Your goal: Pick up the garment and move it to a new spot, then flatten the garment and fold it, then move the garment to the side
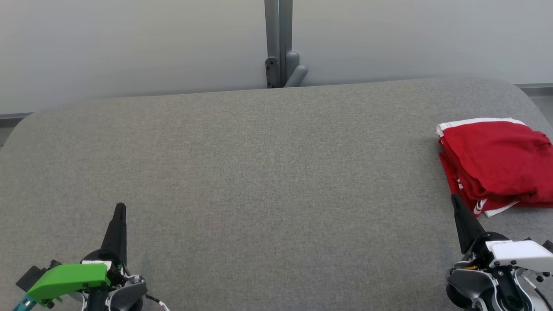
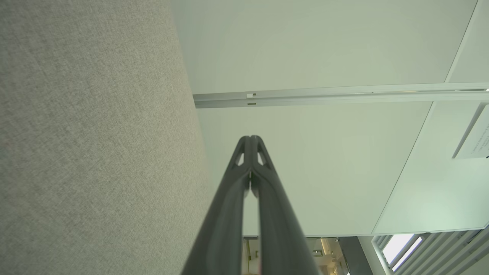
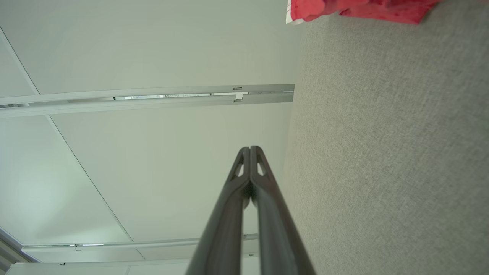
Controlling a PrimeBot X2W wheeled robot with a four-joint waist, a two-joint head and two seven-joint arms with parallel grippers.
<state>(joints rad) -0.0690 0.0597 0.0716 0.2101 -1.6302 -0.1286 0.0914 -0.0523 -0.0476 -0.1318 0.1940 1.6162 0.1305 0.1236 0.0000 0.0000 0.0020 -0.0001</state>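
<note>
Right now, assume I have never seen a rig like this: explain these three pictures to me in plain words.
This is a wheeled robot with two arms, each ending in a pincer made of two long dark fingers. The wide picture comes from a camera on its head, looking down at a grey fabric-covered surface. There the left pincer shows at the lower left and the right pincer at the lower right. The other two pictures come from cameras on the wrists. Each looks along its own arm's fingers, which is why the room seems tilted in them. A red garment with white trim lies roughly folded on the right side of the surface, close to the right pincer. Both pincers are shut and hold nothing.
</note>
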